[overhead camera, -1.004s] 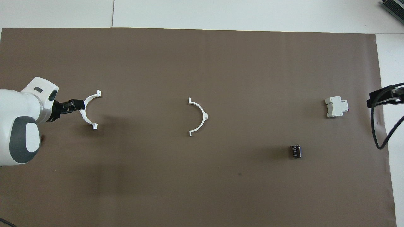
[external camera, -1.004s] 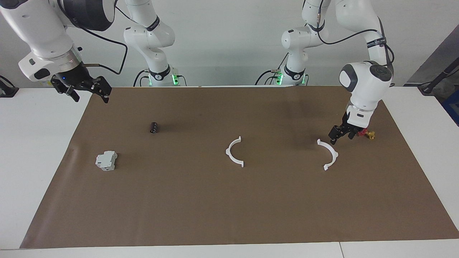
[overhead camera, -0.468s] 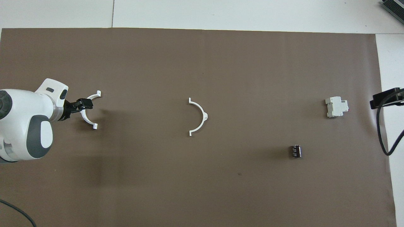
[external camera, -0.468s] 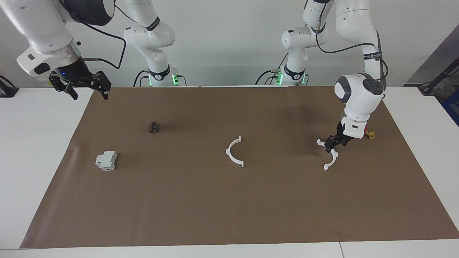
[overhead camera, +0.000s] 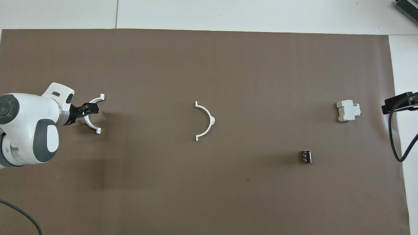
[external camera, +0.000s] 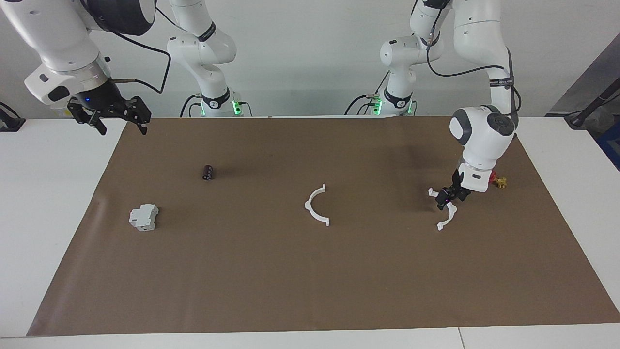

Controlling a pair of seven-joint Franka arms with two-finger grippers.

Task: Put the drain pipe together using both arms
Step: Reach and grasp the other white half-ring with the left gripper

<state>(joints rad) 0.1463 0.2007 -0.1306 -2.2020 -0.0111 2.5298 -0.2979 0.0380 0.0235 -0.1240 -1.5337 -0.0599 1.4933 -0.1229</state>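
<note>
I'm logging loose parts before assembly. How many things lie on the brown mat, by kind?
White half-rings: 2
Grey-white boxy block: 1
Small black cylinder: 1
Small red and gold part: 1
Total: 5

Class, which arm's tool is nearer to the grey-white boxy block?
The right. The right tool hangs over the mat's edge at the grey-white boxy block's end; the left tool is down at a half-ring at the other end.

Left gripper (external camera: 444,199) lowered to the table, right gripper (external camera: 110,118) raised, fingers (external camera: 142,124) spread, waiting
</note>
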